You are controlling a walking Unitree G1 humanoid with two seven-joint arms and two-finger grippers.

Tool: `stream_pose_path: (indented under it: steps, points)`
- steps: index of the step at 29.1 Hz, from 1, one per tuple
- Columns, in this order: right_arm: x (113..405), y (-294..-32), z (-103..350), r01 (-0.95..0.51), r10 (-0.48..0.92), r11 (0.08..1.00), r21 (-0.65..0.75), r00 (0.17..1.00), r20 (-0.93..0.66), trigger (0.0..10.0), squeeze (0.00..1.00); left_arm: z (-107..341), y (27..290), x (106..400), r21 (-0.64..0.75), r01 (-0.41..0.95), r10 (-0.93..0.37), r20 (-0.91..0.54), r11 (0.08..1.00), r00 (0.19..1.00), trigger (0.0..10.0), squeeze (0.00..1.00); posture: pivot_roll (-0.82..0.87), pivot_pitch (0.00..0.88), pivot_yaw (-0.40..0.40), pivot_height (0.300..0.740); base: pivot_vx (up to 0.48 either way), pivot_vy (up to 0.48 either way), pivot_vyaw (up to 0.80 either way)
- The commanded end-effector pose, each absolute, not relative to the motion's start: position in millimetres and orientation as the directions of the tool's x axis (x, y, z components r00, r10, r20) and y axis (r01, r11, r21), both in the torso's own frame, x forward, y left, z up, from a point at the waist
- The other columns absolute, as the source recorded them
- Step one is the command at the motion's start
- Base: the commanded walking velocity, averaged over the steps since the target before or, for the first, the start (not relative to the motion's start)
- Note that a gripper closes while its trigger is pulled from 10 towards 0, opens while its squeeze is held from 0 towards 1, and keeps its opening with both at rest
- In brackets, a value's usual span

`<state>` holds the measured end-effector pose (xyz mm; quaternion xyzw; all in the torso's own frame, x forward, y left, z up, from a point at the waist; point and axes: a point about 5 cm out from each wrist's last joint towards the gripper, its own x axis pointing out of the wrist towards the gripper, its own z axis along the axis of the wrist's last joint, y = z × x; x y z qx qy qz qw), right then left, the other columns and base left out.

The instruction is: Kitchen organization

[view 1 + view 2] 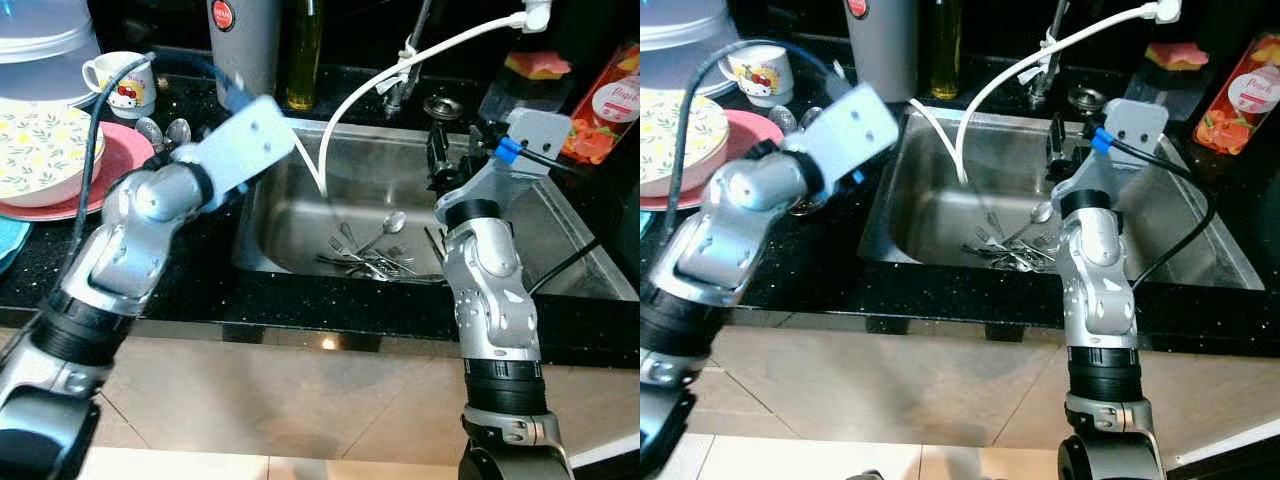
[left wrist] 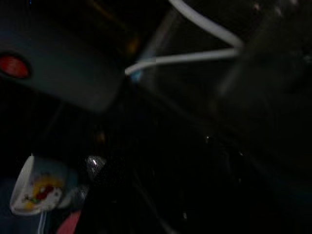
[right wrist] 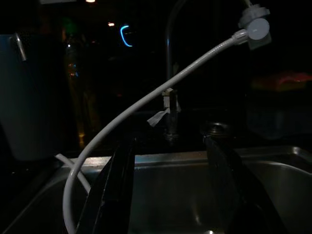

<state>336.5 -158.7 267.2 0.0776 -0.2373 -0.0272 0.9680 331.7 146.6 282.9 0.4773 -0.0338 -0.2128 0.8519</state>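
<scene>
several spoons [image 1: 166, 131] — 1 mug [image 1: 124, 83]

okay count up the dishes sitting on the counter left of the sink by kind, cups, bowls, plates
White cartoon-print cup: 1
Cream floral-patterned bowl: 1
Pink round plate under the bowl: 1
Total: 3

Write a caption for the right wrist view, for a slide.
Open right gripper held over the sink, facing the faucet and white hose.

Black countertop [image 1: 200, 290], beige tiled floor [image 1: 280, 400]
</scene>
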Motion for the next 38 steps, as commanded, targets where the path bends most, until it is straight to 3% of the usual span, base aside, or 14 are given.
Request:
stream_pose_path:
  steps: [1, 10, 12, 13, 14, 18, 19, 27, 31, 32, 34, 35, 36, 38]
  points:
    - [337, -155, 266, 0.008, -0.084, 0.986, 0.165, 0.886, 0.457, 10.0, 0.00, 279, 144, 322, 0.849, 0.363, -0.410, -0.195, 0.385, 0.891, 10.0, 0.00, 0.28, 0.058, -0.056, 0.740, 0.000, 0.000, 0.00]
    - [339, -155, 264, 0.007, -0.086, 0.985, 0.175, 0.888, 0.452, 10.0, 0.00, 271, 165, 308, 0.873, 0.436, -0.352, -0.346, 0.217, 0.869, 10.0, 0.00, 0.31, 0.072, -0.047, 0.740, 0.000, 0.000, 0.00]
    - [340, -156, 264, 0.010, -0.090, 0.984, 0.177, 0.888, 0.451, 10.0, 0.00, 270, 171, 305, 0.877, 0.445, -0.313, -0.377, 0.182, 0.871, 10.0, 0.17, 0.32, 0.076, -0.046, 0.740, 0.000, 0.000, 0.00]
    - [340, -156, 264, 0.011, -0.092, 0.984, 0.179, 0.888, 0.450, 10.0, 0.00, 269, 175, 305, 0.880, 0.445, -0.294, -0.387, 0.165, 0.874, 10.0, 0.69, 0.32, 0.077, -0.047, 0.740, 0.000, 0.000, 0.00]
    - [340, -156, 263, 0.010, -0.092, 0.983, 0.181, 0.888, 0.450, 10.0, 0.00, 269, 177, 304, 0.881, 0.445, -0.283, -0.391, 0.160, 0.876, 10.0, 1.00, 0.32, 0.078, -0.047, 0.740, 0.000, 0.000, 0.00]
    - [341, -154, 263, 0.003, -0.088, 0.983, 0.185, 0.889, 0.449, 10.0, 0.00, 270, 180, 303, 0.884, 0.442, -0.265, -0.394, 0.154, 0.880, 10.0, 1.00, 0.33, 0.081, -0.049, 0.740, 0.000, 0.000, 0.00]
    - [341, -152, 262, 0.000, -0.084, 0.983, 0.186, 0.890, 0.449, 10.0, 0.00, 269, 182, 302, 0.880, 0.454, -0.258, -0.410, 0.142, 0.875, 10.0, 0.00, 0.33, 0.082, -0.049, 0.740, 0.000, 0.000, 0.00]
    - [341, -153, 263, 0.000, -0.086, 0.982, 0.187, 0.889, 0.451, 10.0, 0.00, 259, 191, 302, 0.868, 0.480, -0.209, -0.449, 0.126, 0.869, 10.0, 0.00, 0.32, 0.086, -0.050, 0.740, 0.000, 0.000, 0.00]
    - [341, -154, 263, 0.001, -0.087, 0.982, 0.186, 0.889, 0.451, 10.0, 0.00, 255, 199, 304, 0.872, 0.479, -0.165, -0.461, 0.097, 0.872, 7.9, 0.00, 0.32, 0.088, -0.052, 0.740, 0.000, 0.000, 0.00]
    - [341, -154, 262, 0.003, -0.087, 0.983, 0.186, 0.889, 0.450, 10.0, 0.00, 250, 203, 306, 0.869, 0.486, -0.151, -0.470, 0.097, 0.870, 4.5, 0.00, 0.32, 0.090, -0.053, 0.740, 0.000, 0.000, 0.00]
    - [341, -154, 262, 0.003, -0.088, 0.983, 0.186, 0.889, 0.450, 10.0, 0.00, 248, 204, 306, 0.865, 0.492, -0.147, -0.477, 0.099, 0.867, 4.5, 0.00, 0.32, 0.090, -0.053, 0.740, 0.000, 0.000, 0.00]
    - [341, -154, 262, 0.003, -0.088, 0.983, 0.186, 0.889, 0.449, 10.0, 0.00, 245, 204, 307, 0.859, 0.501, -0.148, -0.485, 0.105, 0.862, 1.0, 0.00, 0.32, 0.091, -0.053, 0.740, 0.000, 0.000, 0.00]
    - [340, -154, 262, 0.003, -0.088, 0.983, 0.185, 0.889, 0.450, 10.0, 0.00, 243, 204, 308, 0.857, 0.505, -0.147, -0.489, 0.106, 0.860, 0.0, 0.00, 0.31, 0.093, -0.052, 0.740, 0.000, 0.000, 0.00]
    - [340, -154, 262, 0.004, -0.089, 0.983, 0.186, 0.888, 0.451, 10.0, 0.00, 241, 203, 309, 0.850, 0.515, -0.158, -0.496, 0.113, 0.854, 0.0, 0.00, 0.31, 0.093, -0.052, 0.740, 0.000, 0.000, 0.00]
